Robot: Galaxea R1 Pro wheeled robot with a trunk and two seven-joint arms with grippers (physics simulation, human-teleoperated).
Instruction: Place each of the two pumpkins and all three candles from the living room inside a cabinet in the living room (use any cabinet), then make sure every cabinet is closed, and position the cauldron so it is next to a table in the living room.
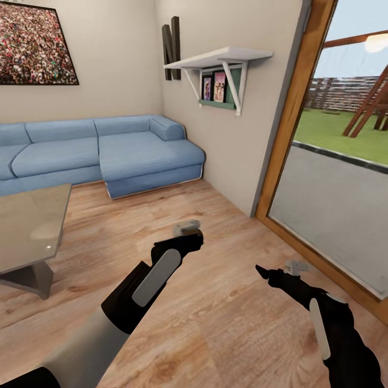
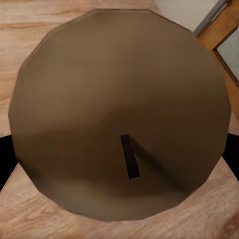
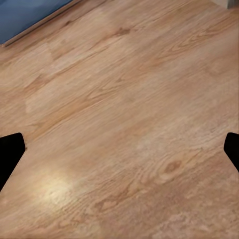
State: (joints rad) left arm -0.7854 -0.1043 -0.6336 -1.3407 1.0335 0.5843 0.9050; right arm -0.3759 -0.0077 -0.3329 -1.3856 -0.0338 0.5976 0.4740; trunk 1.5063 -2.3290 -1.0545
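Daylight poured in through the glass door (image 1: 334, 178), bright and even across the wooden floor (image 1: 226, 302). The table (image 1: 32, 226) carried a pale glare spot and cast soft shadow beneath. The candle (image 2: 119, 114) looked blurred, dim, its wick throwing a faint shadow.

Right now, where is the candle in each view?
Head: at the left tool, mid-picture; the candle itself is too hidden to make out.
Left wrist: the candle seen top-on, wick up, spanning the gap between the fingers.
Right wrist: not in it; floor and a sofa edge here.
Shared landmark: the wood floor.
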